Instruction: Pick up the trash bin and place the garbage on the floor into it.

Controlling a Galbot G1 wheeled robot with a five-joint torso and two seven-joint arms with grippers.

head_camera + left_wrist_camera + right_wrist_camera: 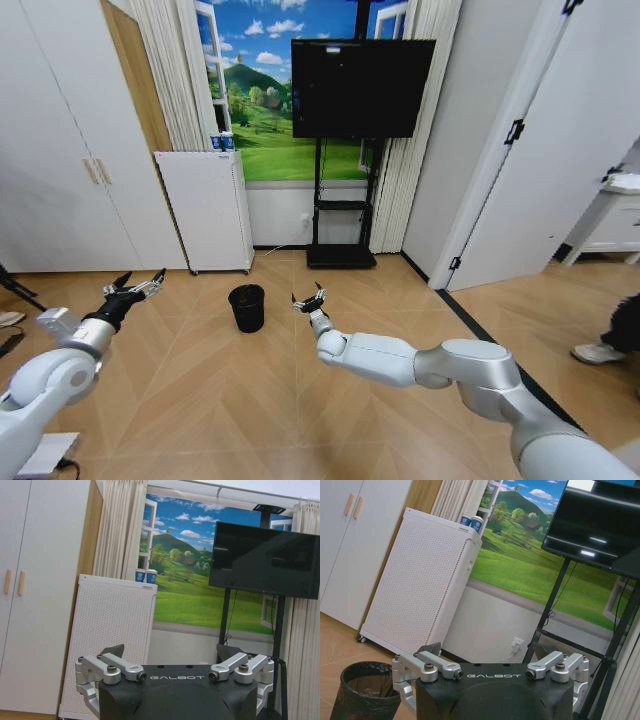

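The trash bin (246, 307) is a small black cylinder with a black liner bag, standing upright on the wooden floor in the middle of the head view. It also shows low in the right wrist view, trash bin (364, 690), its mouth open. My right gripper (308, 298) hovers open just right of the bin, well above rim height and apart from it; its fingers (431, 651) are spread wide around nothing. My left gripper (140, 285) is held out open well to the left of the bin, with empty fingers (114, 651). The garbage is out of view.
A tall white perforated appliance (205, 210) with two cups on top stands against the back wall behind the bin. A black TV on a stand (362, 88) is to its right. White cupboards (60, 150) line the left, a white door (560, 150) the right.
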